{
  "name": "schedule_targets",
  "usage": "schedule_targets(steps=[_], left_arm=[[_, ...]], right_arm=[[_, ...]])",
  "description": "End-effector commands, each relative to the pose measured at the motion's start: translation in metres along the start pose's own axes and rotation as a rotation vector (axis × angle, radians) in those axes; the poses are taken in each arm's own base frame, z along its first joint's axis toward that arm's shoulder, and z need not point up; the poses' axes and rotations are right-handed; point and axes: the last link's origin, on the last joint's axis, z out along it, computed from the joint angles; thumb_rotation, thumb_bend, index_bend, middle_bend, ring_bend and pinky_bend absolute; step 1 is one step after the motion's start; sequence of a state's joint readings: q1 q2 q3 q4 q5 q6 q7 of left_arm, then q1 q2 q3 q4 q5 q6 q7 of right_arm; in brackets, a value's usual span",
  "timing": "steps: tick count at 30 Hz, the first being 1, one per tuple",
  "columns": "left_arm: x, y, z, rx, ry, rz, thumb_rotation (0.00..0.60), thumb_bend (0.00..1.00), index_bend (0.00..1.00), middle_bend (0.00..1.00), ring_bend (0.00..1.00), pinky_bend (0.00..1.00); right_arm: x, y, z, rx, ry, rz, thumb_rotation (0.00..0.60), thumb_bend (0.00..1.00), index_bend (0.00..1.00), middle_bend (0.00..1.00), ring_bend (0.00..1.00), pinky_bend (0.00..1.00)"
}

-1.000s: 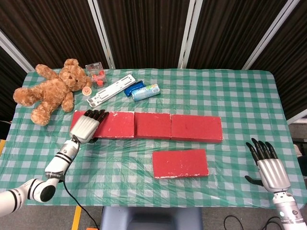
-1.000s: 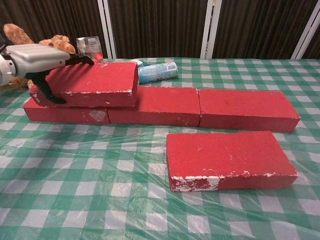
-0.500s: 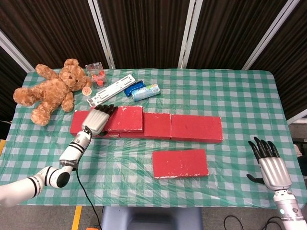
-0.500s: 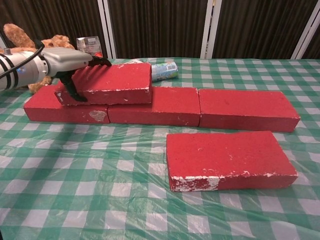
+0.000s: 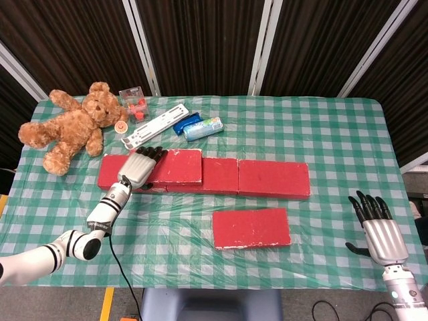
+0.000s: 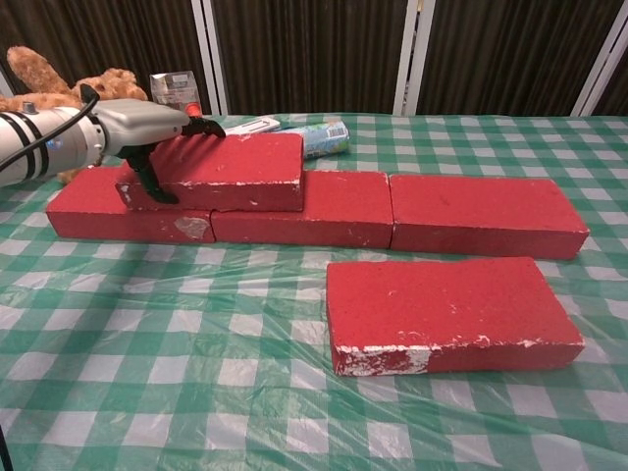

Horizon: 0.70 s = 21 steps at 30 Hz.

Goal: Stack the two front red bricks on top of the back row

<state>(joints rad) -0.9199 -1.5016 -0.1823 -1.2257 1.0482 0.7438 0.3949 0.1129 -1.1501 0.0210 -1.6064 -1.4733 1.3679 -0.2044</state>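
Head view first: left hand (image 5: 138,169) gripping the top brick (image 5: 175,166), fingers over its left end. Slid rightward along the back row (image 5: 274,179) over the last second, now straddling the seam between the left and middle bricks. Looks like placement nearly done, just needs letting go. Front brick (image 5: 251,228) untouched at lower centre, so half the job left. Right hand (image 5: 382,237) idle at lower right, fingers spread, holding nothing. Green checked tablecloth (image 5: 321,127) under clear plastic, teddy (image 5: 67,127) upper left, dark curtains behind.

Chest view: same story from low down. Left hand (image 6: 147,129) at upper left, fingers on top, thumb hooked down the front face of the top brick (image 6: 231,170), sitting flat on the back row (image 6: 486,213). Front brick (image 6: 446,312) near the camera. Right hand not visible here.
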Motion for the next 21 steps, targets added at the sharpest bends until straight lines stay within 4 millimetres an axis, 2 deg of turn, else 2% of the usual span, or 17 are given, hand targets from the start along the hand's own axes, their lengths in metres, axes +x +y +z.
schedule_targets(steps=[1,15,21], left_arm=[[0.0015,0.0013,-0.0007,-0.007,0.004,-0.001,0.6,0.4,0.47,0.86,0.66,0.79],[0.0023,0.0069,-0.004,-0.022,-0.014,0.013,0.6,0.4,0.45,0.85,0.65,0.77],[0.0,0.0058,-0.0039,-0.013,-0.037,0.014,0.6,0.4,0.4,0.77,0.58,0.72]], right_arm=[[-0.0002,-0.0002,0.0005,0.001,-0.001,0.0,0.6,0.09,0.0,0.0,0.0,0.0],[-0.0004,-0.0003,0.0006,0.003,-0.004,0.0,0.6,0.09,0.0,0.0,0.0,0.0],[-0.0001,0.0001,0.0004,0.002,-0.003,0.001,0.6,0.09,0.0,0.0,0.0,0.0]])
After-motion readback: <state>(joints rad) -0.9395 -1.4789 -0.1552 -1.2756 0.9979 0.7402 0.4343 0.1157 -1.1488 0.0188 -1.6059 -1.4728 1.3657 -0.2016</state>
